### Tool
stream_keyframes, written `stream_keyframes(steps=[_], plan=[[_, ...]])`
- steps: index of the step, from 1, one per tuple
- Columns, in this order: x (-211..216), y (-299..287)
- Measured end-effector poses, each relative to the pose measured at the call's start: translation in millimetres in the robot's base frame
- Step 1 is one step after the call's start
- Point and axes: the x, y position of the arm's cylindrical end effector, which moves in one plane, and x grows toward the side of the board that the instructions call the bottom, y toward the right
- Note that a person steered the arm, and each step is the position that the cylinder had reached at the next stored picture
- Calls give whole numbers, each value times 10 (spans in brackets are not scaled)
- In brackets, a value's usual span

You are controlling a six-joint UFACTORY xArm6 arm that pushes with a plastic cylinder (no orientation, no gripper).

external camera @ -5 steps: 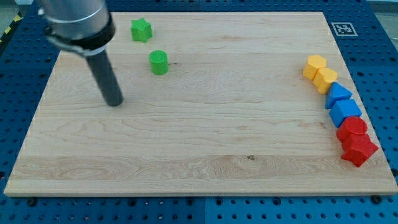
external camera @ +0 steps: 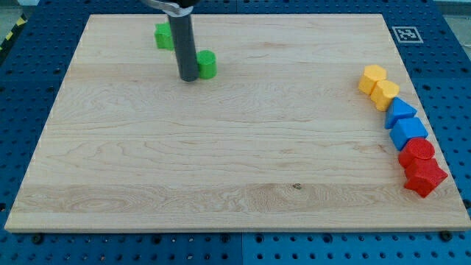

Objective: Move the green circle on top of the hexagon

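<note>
**A:** What stood at the view's left?

**B:** A pale wooden board (external camera: pixel 221 147) lay on a blue perforated table (external camera: pixel 22 96). Near the board's top left sat a green star-shaped block (external camera: pixel 163 35), partly hidden behind my dark rod. The rod came down from the view's top, and my tip (external camera: pixel 189 78) rested on the wood just below and to the right of that star.

**A:** And the green circle?

**B:** The green round block (external camera: pixel 207 65), the task's piece, sat right against the rod's right side, touching it or very nearly so; I could not tell which. It lay in the upper left part of the board, well apart from the blocks on the right.

**A:** Was there any pincer, wide or narrow?

**B:** None showed. The arm ended in the plain rod, holding nothing.

**A:** What was on the right?

**B:** A column of blocks ran down near the board's right edge, each touching the next. At its top was a yellow hexagon-like block (external camera: pixel 372 77), then a second yellow block (external camera: pixel 385 93) whose shape I could not make out. Below came a blue triangular block (external camera: pixel 399 112), a blue block (external camera: pixel 409 132) of unclear shape, a red round block (external camera: pixel 417 151) and a red star-shaped block (external camera: pixel 425 177) at the bottom. A black-and-white marker tag (external camera: pixel 405 34) sat beyond the board's top right corner.
</note>
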Motion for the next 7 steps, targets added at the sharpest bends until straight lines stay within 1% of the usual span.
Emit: stream_keyframes(steps=[4,5,6,7], plan=[[-34,110],[-48,38],[-249,81],[-273,394]])
